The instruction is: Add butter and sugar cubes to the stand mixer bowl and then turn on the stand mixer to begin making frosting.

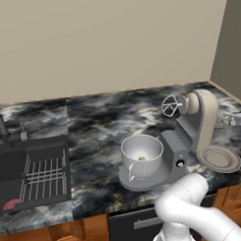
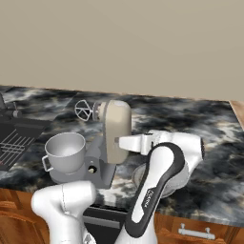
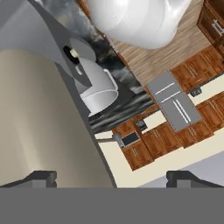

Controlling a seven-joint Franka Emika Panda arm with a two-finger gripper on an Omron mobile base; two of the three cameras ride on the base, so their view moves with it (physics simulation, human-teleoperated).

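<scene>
The stand mixer stands on the dark marble counter with its beige head tilted up and its whisk raised. The stand mixer bowl, light grey with a side handle, sits on the mixer's base. A small yellowish lump lies in the bowl; I cannot tell whether it is the butter or sugar cubes. My gripper is open, right beside the mixer head on its right. In the hand view the open gripper looks past the beige head at the bowl and the knob.
A flat round grey plate lies right of the mixer, partly behind my arm in the right base view. A dark sink with a wire rack is at the left. The wall runs along the back of the counter.
</scene>
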